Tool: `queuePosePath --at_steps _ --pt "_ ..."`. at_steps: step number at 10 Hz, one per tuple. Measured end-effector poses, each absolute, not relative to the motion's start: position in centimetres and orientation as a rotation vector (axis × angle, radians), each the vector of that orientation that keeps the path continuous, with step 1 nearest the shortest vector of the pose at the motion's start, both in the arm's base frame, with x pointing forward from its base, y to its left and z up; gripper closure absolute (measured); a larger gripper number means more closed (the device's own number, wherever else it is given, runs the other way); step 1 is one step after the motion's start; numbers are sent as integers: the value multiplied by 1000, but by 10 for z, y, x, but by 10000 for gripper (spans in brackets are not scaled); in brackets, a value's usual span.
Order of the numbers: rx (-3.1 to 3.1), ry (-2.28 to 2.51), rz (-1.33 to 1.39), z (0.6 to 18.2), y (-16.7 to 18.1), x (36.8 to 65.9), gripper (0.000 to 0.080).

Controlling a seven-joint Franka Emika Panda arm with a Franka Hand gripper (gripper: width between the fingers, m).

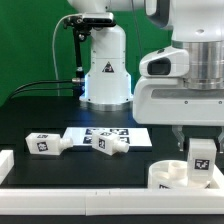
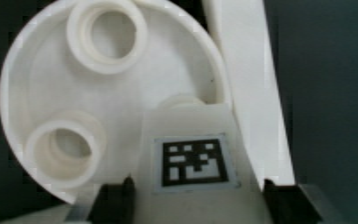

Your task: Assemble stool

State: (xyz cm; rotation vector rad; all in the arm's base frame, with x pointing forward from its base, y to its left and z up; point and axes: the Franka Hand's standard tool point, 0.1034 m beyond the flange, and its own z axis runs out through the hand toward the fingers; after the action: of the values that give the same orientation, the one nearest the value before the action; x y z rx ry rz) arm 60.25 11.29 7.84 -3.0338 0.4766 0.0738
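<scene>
Gripper (image 1: 200, 158) is pinching a leg (image 1: 202, 148) upright on the seat (image 1: 168, 176), at the exterior view's right. The step is likely going best with the leg kept vertical and pressed straight down.

White Franka Panda arm (image 1: 104, 62): base column stands at the back of the scene, and the upper links run out of shot at the top. White wrist housing (image 1: 185, 72) fills the near foreground on the exterior view's right, pointing straight down. Two-finger gripper (image 1: 201, 146) hangs vertical below it. Wrist view shows dark fingers (image 2: 115, 198) on both sides. Jaws are partway closed and clamped on a short chunky white plastic leg with black-and-white marker tag (image 2: 194, 160), held upright.
</scene>
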Motion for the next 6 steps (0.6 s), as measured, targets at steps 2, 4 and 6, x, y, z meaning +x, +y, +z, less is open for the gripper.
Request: queuePosePath --at_steps 2,4,6 --pt "-2998 666 82 78 113 602 460" --pt "-2894 1051 94 78 117 600 460" --pt "-2548 1636 93 74 122 597 460"
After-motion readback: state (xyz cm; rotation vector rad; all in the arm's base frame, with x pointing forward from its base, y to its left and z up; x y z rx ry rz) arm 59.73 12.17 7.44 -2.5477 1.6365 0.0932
